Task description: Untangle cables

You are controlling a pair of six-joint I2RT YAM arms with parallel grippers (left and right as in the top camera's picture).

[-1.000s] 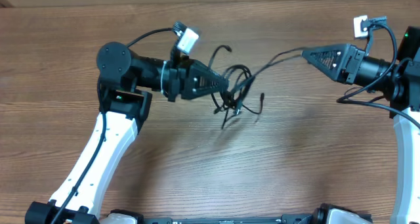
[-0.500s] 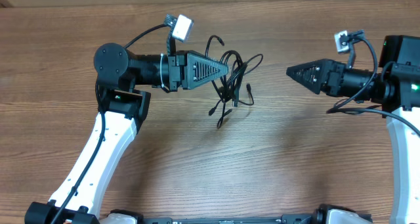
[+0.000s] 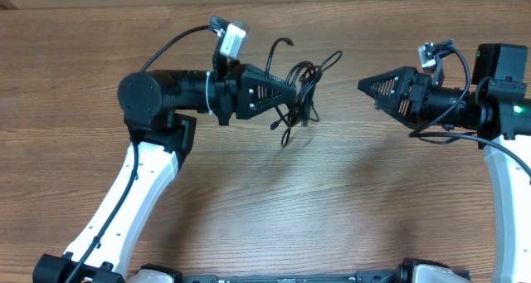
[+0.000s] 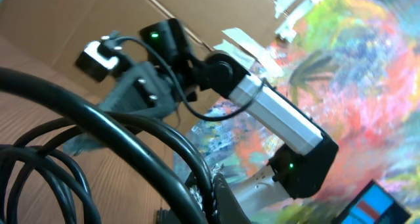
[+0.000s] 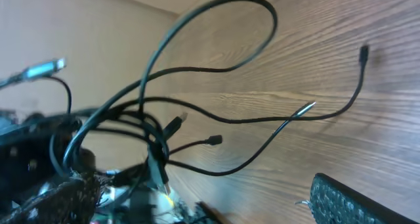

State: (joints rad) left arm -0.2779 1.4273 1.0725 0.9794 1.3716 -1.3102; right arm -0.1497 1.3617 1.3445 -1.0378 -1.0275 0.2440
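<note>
Several thin black cables [image 3: 309, 77] hang as one loose knot from the left gripper [image 3: 286, 98], which is pinched tight on the bundle and holds it up over the wooden table [image 3: 249, 200], near the centre, toward the far edge. Can't tell if the lowest ends touch the wood. Well apart to the right, the right gripper [image 3: 362, 85] points its tip at the knot with jaws spread and nothing in them. One ribbed finger pad [image 5: 348, 199] shows at the bottom of the right wrist view. Step, as I read it: one arm anchors the tangle while the other lines up to pick a strand. No cable looks freed yet, so the task seems early. Next move likely calls for the right gripper to close on one loose end only, away from the crossing mass, then draw it out sideways. Good candidates are the strand ending in a silver tip [image 5: 307, 106] or the one ending in a small dark plug [image 5: 364, 51], both trailing clear of the knot. Grabbing two strands at once would probably tighten things. Cables are round, smooth, rubbery cord, limp, forming open loops and crossing tightly near the grip. Plug ends are small and blocky, some metal. Table is flat, matte brown woodgrain. Gripper fingers are dark and wedge-shaped, with perforated triangular faces.
</note>
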